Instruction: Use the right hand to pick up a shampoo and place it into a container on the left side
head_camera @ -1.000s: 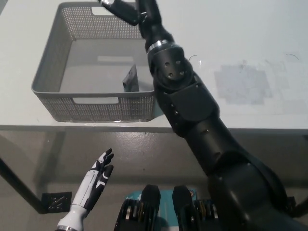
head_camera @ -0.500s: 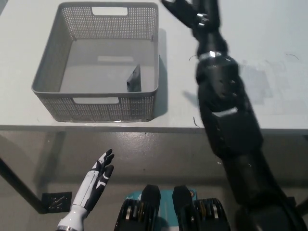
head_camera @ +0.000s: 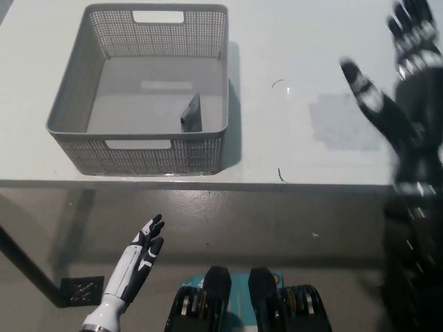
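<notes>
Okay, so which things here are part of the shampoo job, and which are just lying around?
Part of the job:
- grey mesh basket on the table's left
- dark item standing inside it, likely the shampoo
- black right robot hand, open, over the table's right side

Just there:
- white left robot hand, open, idle below the table edge
- white table
- greyish patch on the table
</notes>
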`<control>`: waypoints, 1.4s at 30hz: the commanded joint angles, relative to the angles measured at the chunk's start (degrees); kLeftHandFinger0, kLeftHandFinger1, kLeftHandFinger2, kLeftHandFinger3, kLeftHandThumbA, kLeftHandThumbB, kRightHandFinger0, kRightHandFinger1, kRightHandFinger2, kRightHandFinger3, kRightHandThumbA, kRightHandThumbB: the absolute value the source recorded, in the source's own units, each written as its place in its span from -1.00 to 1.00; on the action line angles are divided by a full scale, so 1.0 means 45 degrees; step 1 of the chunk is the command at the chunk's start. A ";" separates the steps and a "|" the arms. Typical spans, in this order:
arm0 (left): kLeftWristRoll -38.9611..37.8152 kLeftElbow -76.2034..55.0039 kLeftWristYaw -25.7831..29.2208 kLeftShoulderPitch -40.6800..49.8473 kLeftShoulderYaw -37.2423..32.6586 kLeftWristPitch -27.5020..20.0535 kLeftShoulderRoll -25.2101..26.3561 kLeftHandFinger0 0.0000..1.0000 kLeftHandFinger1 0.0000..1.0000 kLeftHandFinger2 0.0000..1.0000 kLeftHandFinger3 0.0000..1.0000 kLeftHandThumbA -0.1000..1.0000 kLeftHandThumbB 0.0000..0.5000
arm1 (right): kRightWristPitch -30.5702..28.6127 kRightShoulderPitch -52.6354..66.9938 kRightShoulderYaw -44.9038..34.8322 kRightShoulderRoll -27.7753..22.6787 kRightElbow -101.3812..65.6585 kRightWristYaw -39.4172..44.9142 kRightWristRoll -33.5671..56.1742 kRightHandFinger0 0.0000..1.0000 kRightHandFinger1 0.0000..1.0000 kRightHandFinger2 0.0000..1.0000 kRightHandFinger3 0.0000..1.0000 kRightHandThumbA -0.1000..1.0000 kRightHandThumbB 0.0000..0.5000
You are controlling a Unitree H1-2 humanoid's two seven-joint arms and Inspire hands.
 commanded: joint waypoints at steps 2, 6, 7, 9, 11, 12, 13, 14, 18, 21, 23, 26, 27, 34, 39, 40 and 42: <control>-0.0008 -0.0379 -0.0028 -0.0163 0.0130 -0.0157 0.0236 1.00 1.00 1.00 1.00 1.00 0.06 | -0.0137 0.2145 -0.0326 -0.0501 -0.1134 0.1109 0.1920 1.00 1.00 1.00 1.00 0.91 -0.06; -0.0024 -0.0383 -0.0044 -0.0164 0.0146 -0.0171 0.0237 1.00 1.00 1.00 1.00 1.00 0.04 | -0.0377 0.2489 -0.0365 -0.0526 -0.0816 0.1222 0.1947 1.00 1.00 1.00 1.00 0.94 -0.13; -0.0025 -0.0384 -0.0043 -0.0164 0.0145 -0.0171 0.0238 1.00 1.00 1.00 1.00 1.00 0.04 | -0.0379 0.2495 -0.0376 -0.0521 -0.0817 0.1245 0.1960 1.00 1.00 1.00 1.00 0.94 -0.13; -0.0134 -0.0150 -0.0025 -0.0237 0.0174 -0.0334 0.0217 1.00 1.00 1.00 1.00 1.00 -0.08 | -0.1127 0.3425 -0.0263 -0.0559 0.0654 0.1775 0.2085 1.00 1.00 1.00 1.00 0.98 -0.25; -0.0148 -0.0135 -0.0027 -0.0296 0.0181 -0.0290 0.0206 1.00 1.00 1.00 1.00 1.00 -0.03 | -0.1320 0.3671 -0.0280 -0.0434 0.1149 0.1881 0.2191 1.00 1.00 1.00 1.00 1.00 -0.25; -0.0163 -0.0103 -0.0020 -0.0305 0.0191 -0.0319 0.0207 1.00 1.00 1.00 1.00 1.00 0.00 | -0.1440 0.3733 -0.0293 -0.0384 0.1324 0.1935 0.2242 1.00 1.00 1.00 1.00 0.99 -0.30; -0.0175 -0.0065 -0.0016 -0.0297 0.0203 -0.0364 0.0219 1.00 1.00 1.00 1.00 1.00 0.01 | -0.1585 0.3880 -0.0292 -0.0305 0.1593 0.2008 0.2321 1.00 1.00 1.00 1.00 0.98 -0.37; -0.0174 -0.0064 -0.0017 -0.0278 0.0208 -0.0372 0.0226 1.00 1.00 1.00 1.00 1.00 0.02 | -0.1598 0.3968 -0.0287 -0.0273 0.1729 0.2069 0.2343 1.00 1.00 1.00 1.00 0.98 -0.37; -0.0294 -0.0015 -0.0041 -0.0259 0.0232 -0.0484 0.0191 1.00 1.00 1.00 1.00 1.00 -0.01 | -0.2001 0.4480 -0.0102 -0.0053 0.2663 0.2256 0.1979 1.00 1.00 1.00 1.00 0.93 -0.57; -0.0310 -0.0042 -0.0002 -0.0261 0.0243 -0.0417 0.0142 1.00 1.00 1.00 1.00 1.00 0.03 | -0.2188 0.4765 0.0150 -0.0017 0.3317 0.2549 0.1810 1.00 1.00 1.00 1.00 0.88 -0.76; -0.0328 -0.0089 0.0033 -0.0244 0.0281 -0.0335 0.0129 1.00 1.00 1.00 1.00 1.00 0.06 | -0.2245 0.4793 0.0254 0.0026 0.3585 0.2594 0.1695 1.00 1.00 1.00 1.00 0.87 -0.72; -0.0390 0.0051 0.0058 -0.0334 0.0327 -0.0388 0.0114 1.00 1.00 1.00 1.00 1.00 0.09 | -0.1939 0.4834 0.0361 0.0110 0.3746 0.2538 0.1603 1.00 1.00 1.00 1.00 0.80 -0.68; -0.0364 -0.0013 0.0067 -0.0325 0.0329 -0.0316 0.0101 1.00 1.00 1.00 1.00 1.00 0.09 | -0.1947 0.4870 0.0424 0.0099 0.3802 0.2514 0.1420 1.00 1.00 1.00 1.00 0.79 -0.71; -0.0335 -0.0169 0.0089 -0.0315 0.0399 -0.0118 0.0028 1.00 1.00 1.00 1.00 1.00 0.05 | -0.2069 0.5012 0.0806 -0.0090 0.4358 0.2552 0.0723 1.00 1.00 1.00 1.00 0.92 -0.61; -0.0398 -0.0252 0.0012 -0.0315 0.0448 -0.0081 0.0030 1.00 1.00 1.00 1.00 1.00 -0.06 | -0.1961 0.4933 0.0931 -0.0223 0.4711 0.3004 0.1000 1.00 1.00 1.00 1.00 0.92 -0.63; -0.0386 -0.0285 0.0019 -0.0308 0.0455 -0.0073 0.0014 1.00 1.00 1.00 1.00 1.00 -0.07 | -0.1942 0.4927 0.0933 -0.0231 0.4750 0.2987 0.0945 1.00 1.00 1.00 1.00 0.93 -0.61; -0.0224 -0.0299 0.0070 -0.0308 0.0436 -0.0106 0.0039 1.00 1.00 1.00 1.00 1.00 -0.08 | -0.1928 0.4879 0.0935 -0.0255 0.4863 0.3013 0.0891 1.00 1.00 1.00 1.00 0.94 -0.61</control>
